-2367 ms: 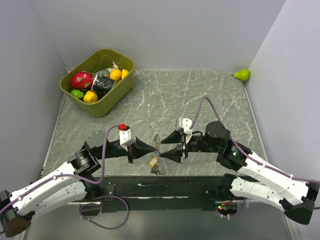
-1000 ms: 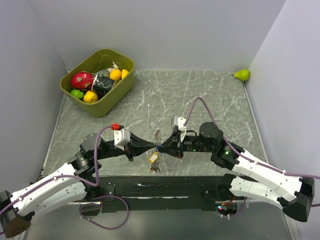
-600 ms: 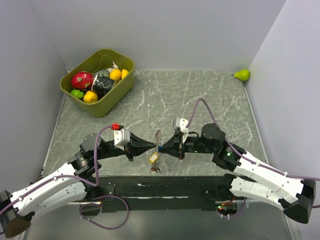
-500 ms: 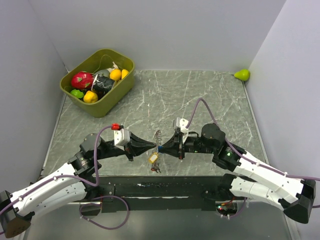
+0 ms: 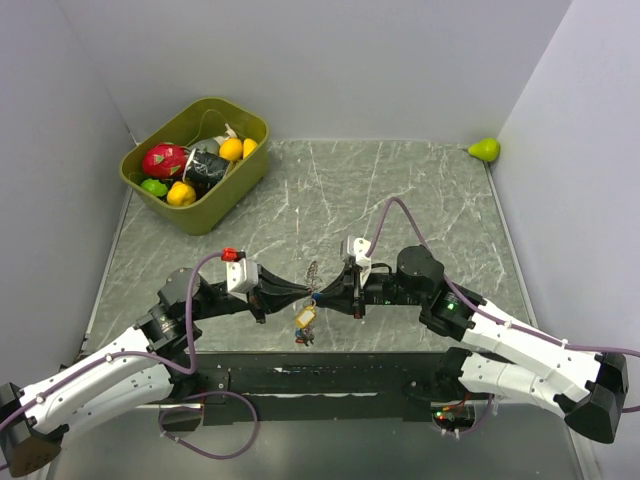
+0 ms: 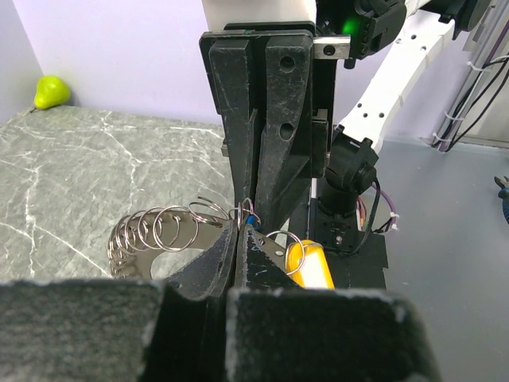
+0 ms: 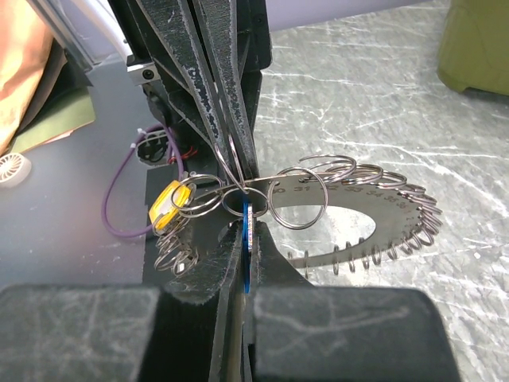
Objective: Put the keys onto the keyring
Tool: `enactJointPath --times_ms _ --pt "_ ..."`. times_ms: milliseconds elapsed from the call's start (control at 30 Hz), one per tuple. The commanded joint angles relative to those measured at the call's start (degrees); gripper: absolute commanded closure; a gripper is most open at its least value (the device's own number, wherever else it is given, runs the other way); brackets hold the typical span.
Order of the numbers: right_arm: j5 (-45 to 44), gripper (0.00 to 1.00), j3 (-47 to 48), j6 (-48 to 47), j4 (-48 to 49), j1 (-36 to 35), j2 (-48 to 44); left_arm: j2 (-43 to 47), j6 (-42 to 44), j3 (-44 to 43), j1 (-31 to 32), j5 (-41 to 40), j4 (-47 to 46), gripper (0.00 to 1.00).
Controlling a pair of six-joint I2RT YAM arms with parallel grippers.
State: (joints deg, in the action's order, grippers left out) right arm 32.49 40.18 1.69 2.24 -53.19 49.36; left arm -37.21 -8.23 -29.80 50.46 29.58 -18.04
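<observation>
Above the table's near edge, both grippers meet tip to tip. My left gripper (image 5: 308, 294) (image 6: 241, 228) is shut on the rim of the keyring (image 6: 159, 231) (image 7: 374, 231), a flat silvery loop strung with several small wire rings. My right gripper (image 5: 322, 293) (image 7: 245, 225) is shut on a blue key tag (image 7: 248, 231), whose small ring sits against the keyring's edge by the left fingers (image 7: 207, 87). A yellow tag (image 5: 305, 318) (image 6: 308, 267) (image 7: 171, 205) hangs from the ring cluster below the tips. Small dark keys (image 5: 303, 337) dangle under it.
An olive bin (image 5: 215, 215) with toy fruit stands at the back left. A green toy pear (image 5: 485, 149) lies in the far right corner. The black base rail (image 5: 330, 372) runs along the near edge, just under the grippers.
The right gripper has closed on the blue key tag. In the last half second the right arm has edged left, and the hanging yellow tag has shifted slightly with it.
</observation>
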Motion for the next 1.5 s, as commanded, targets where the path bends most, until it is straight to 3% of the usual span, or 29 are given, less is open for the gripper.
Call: enactJointPath --times_ms 0,733,800,867,900,967,1100,1200,1300,1467 --pt "0.90 1.00 -0.37 -1.25 -1.45 0.28 0.73 2.14 -0.21 -1.22 0.17 -0.93 -7.45 0.99" --pt "-0.41 1.00 0.69 -2.84 -4.97 -0.60 0.39 2.49 -0.21 -0.96 0.17 -1.72 -6.39 0.99" --pt "-1.63 0.86 0.25 -2.40 -4.00 -0.69 -0.58 2.32 -0.12 -0.87 0.17 -1.90 -6.13 0.99" --pt "-2.78 0.81 -0.19 -2.31 -3.47 -0.60 -2.16 2.14 -0.30 -0.44 0.08 -2.16 -6.21 0.99" --pt "-3.57 0.72 -0.28 -2.14 -3.38 -0.60 -2.69 2.14 -0.30 -0.35 0.25 -2.34 -6.13 0.99" --pt "-5.06 0.68 -0.46 -2.13 -3.38 -0.60 -4.53 1.97 -0.12 -0.17 0.17 -2.42 -6.13 0.99" --pt "-7.70 0.40 -1.95 -1.78 -2.50 -0.60 -7.61 1.62 0.06 -0.26 0.17 -2.69 -5.78 0.99" --pt "-9.37 0.25 -2.57 -1.78 -2.50 -0.51 -9.19 1.79 0.06 -0.26 0.17 -2.87 -5.51 0.99" --pt "-9.81 0.13 -3.00 -1.78 -2.50 -0.60 -10.42 1.88 0.41 -0.34 0.17 -3.13 -4.99 0.99" --pt "-10.43 0.01 -3.18 -0.29 -2.50 -0.60 -12.09 1.88 0.76 -0.70 0.17 -4.27 -3.84 0.99"
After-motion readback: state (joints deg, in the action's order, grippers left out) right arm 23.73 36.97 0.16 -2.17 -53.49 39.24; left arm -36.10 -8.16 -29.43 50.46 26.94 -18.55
